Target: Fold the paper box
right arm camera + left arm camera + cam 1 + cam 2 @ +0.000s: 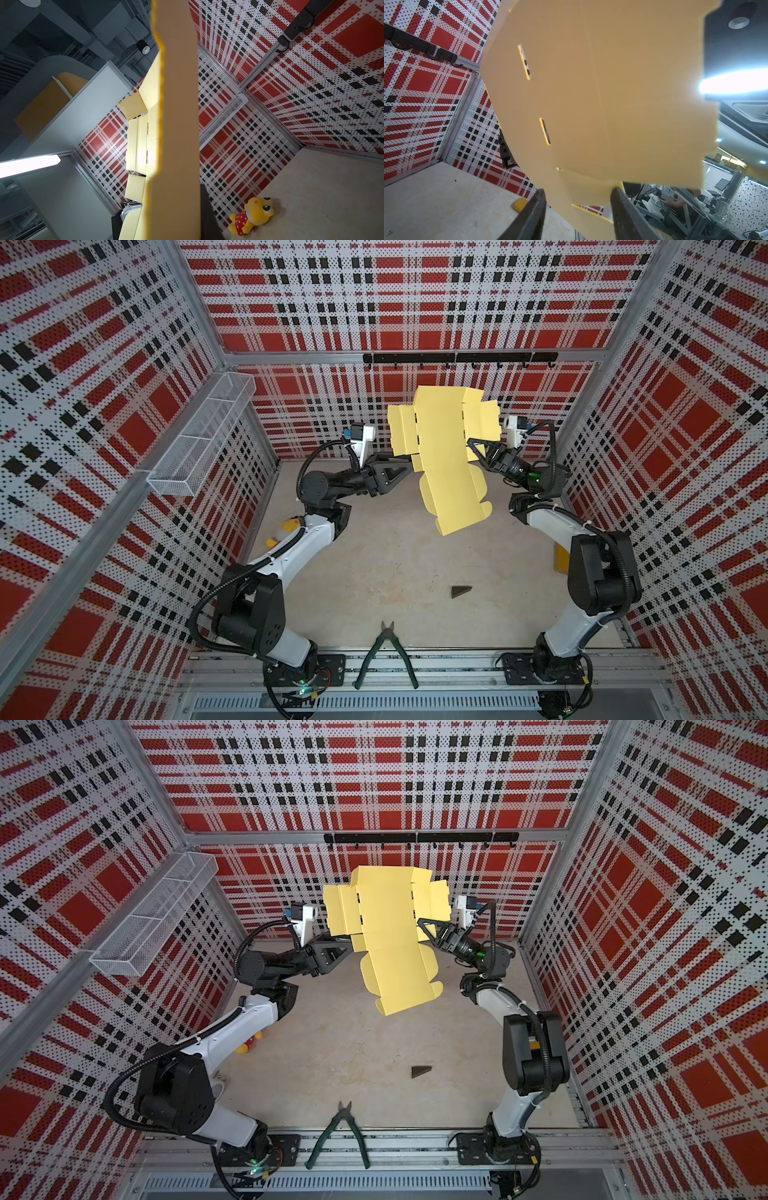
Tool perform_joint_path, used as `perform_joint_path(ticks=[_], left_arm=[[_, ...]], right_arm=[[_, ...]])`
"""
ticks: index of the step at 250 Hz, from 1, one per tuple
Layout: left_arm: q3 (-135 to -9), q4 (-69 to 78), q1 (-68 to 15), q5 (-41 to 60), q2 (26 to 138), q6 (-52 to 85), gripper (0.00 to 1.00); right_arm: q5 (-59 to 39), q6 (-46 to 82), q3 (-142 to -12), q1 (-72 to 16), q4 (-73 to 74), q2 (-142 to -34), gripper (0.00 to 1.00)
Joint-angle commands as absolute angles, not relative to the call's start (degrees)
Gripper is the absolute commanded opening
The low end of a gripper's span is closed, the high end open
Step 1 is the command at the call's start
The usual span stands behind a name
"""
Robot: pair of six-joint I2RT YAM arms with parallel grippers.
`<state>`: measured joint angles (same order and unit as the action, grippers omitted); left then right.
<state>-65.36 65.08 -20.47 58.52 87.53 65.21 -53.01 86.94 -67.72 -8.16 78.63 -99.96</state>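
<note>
Paper box (446,456), not yet folded, hangs in the air above the far half of the surface (395,556), toward 12 o'clock from its middle in both top views. It is one flat pale yellow sheet with flaps and narrow slots. It is tilted, with the long tongue pointing down toward 6 o'clock and the wide part up in front of the back wall. It does not touch the surface.

The right claw (473,444) comes in from 3 o'clock and is closed tight on the right edge of the sheet. In the right wrist view a strip of the cardboard runs straight out from its grip. This claw alone carries the box.

The left claw (402,470) reaches in from 9 o'clock, under the left side flaps. In the left wrist view its two fingers (535,207) stand partly apart with a corner of the sheet between them. One finger is at the edge of the cardboard and the other is clear of it, so this claw has no hold.

On the surface a plush toy (252,216) lies at 9 o'clock beside the left arm, pliers (388,649) with green handles lie at 6 o'clock on the front edge, and a small dark wedge (461,591) lies at 5 o'clock. A wire basket (203,435) hangs on the left wall at 10 o'clock.
</note>
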Motion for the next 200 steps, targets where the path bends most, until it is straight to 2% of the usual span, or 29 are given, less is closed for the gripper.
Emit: perform_joint_path(ticks=[1, 44, 200], left_arm=[[-66.6, 64.3, -21.4, 59.1, 87.7, 64.5, 0.54], [-64.9, 61.5, -21.6, 57.8, 87.9, 61.7, 0.5], [-63.2, 59.3, -21.6, 54.8, 88.7, 59.2, 0.17]], right_arm=[[-53.8, 85.7, -67.6, -9.0, 81.3, -100.2, 0.0], [-53.3, 85.5, -67.7, -9.7, 81.4, -100.3, 0.0], [-52.7, 84.0, -68.4, -11.8, 81.3, -98.4, 0.0]])
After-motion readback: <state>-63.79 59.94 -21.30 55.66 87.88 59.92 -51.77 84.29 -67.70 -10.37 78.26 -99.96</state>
